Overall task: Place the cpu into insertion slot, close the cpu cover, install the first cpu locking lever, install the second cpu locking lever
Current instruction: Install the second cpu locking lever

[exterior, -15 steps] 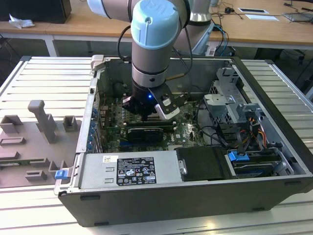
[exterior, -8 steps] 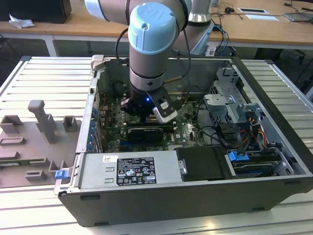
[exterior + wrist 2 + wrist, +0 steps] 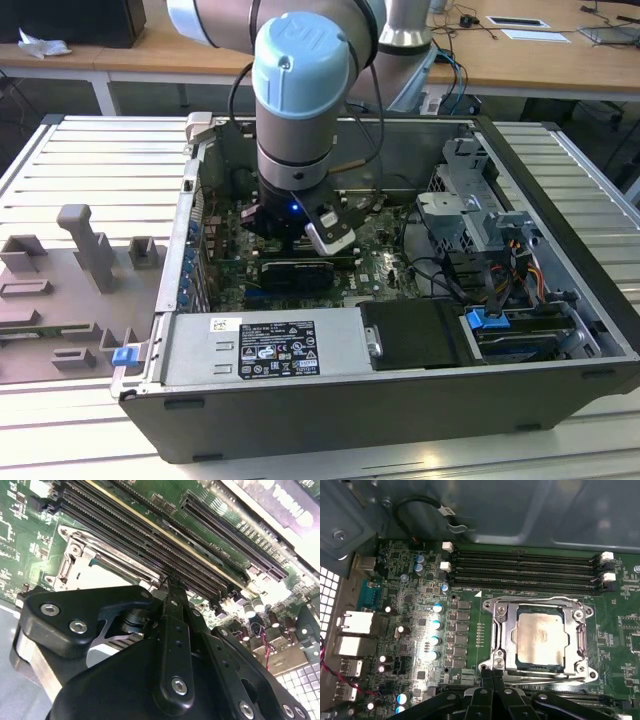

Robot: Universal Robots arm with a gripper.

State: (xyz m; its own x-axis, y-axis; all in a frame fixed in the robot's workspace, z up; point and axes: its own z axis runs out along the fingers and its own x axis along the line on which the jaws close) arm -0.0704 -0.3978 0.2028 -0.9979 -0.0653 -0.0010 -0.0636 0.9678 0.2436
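One slip of our gripper (image 3: 492,680), fingers pressed together and empty beside the cpu cover (image 3: 540,609), could scrape the cpu (image 3: 542,639) beneath.

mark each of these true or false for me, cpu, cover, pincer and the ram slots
1. The cpu sits in the insertion slot. True.
2. The cpu cover stands raised off the chip. False: it lies flat around it.
3. The pincer is wide open. False: its fingertips meet at the socket's edge.
4. The memory slots are full. False: all look empty.
5. The arm reaches down into the open computer case. True.
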